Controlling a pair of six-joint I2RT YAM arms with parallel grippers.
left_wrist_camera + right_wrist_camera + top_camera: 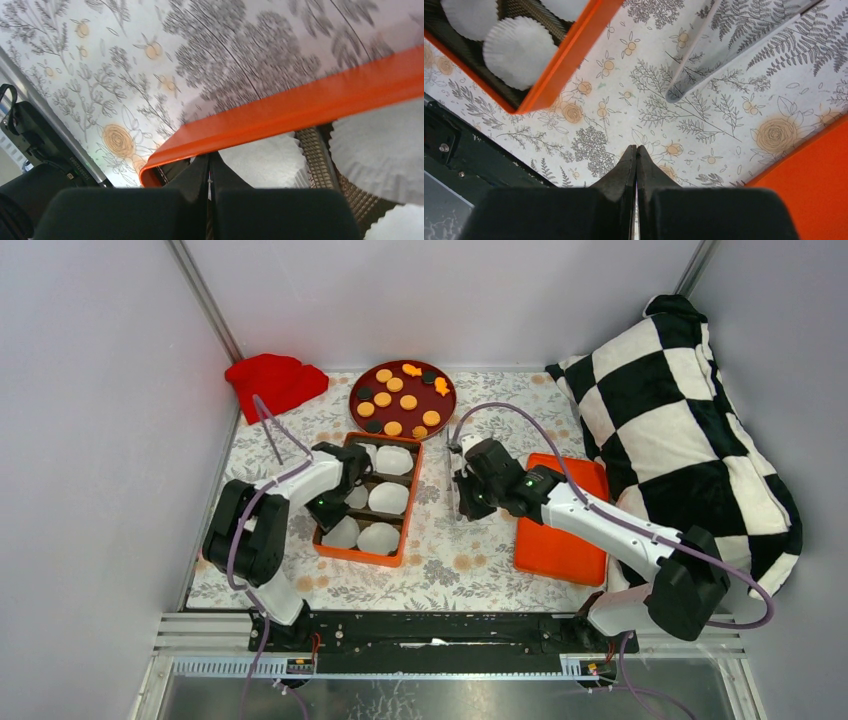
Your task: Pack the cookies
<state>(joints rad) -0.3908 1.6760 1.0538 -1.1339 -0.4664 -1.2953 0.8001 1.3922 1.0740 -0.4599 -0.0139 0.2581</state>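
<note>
The orange box (355, 556) held only white paper liners (388, 498) and no cookie showed in any compartment, so packing looked not yet begun. All the cookies (408, 402) lay on the dark red plate (450, 405) just beyond it. The left gripper (208, 159) hung at the box's rim and the right gripper (636, 149) over the flowered cloth (470, 550), each with its fingers pressed together on nothing.

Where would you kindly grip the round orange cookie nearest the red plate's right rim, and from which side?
Probably by its rim: pinch the cookie across opposite edges, coming straight down from above. It lies flat on the plate, so no side offers a face to grip. Another cookie sits close beside it, so keep clear of that side. The right gripper is shut and must open first.
</note>
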